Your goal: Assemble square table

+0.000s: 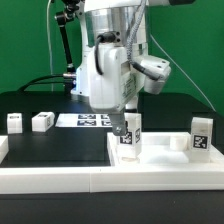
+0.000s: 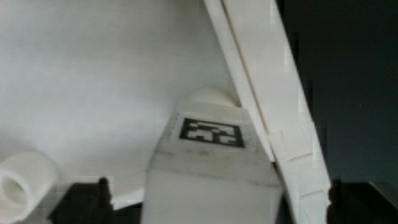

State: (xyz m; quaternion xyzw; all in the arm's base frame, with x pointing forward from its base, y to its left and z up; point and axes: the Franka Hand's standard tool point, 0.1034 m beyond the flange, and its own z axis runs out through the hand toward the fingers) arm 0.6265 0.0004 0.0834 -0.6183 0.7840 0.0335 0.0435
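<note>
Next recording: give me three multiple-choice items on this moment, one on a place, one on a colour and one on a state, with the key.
1. Where does the pair of legs lying side by side sit relative to the marker board?
A. On the exterior view's left of it
B. On top of it
C. On the exterior view's right of it

2. What colour is the work surface under that pair?
A. Green
B. Black
C. Red

3. How is the tagged leg below the gripper posed?
A. Lying flat on the black surface
B. Hanging in the air
C. Standing upright on the white slab

Key:
1 A: both lie past the board's left end in the exterior view.
2 B: the surface around them is black.
3 C: its foot rests on the slab, with its tag facing the exterior camera.
</note>
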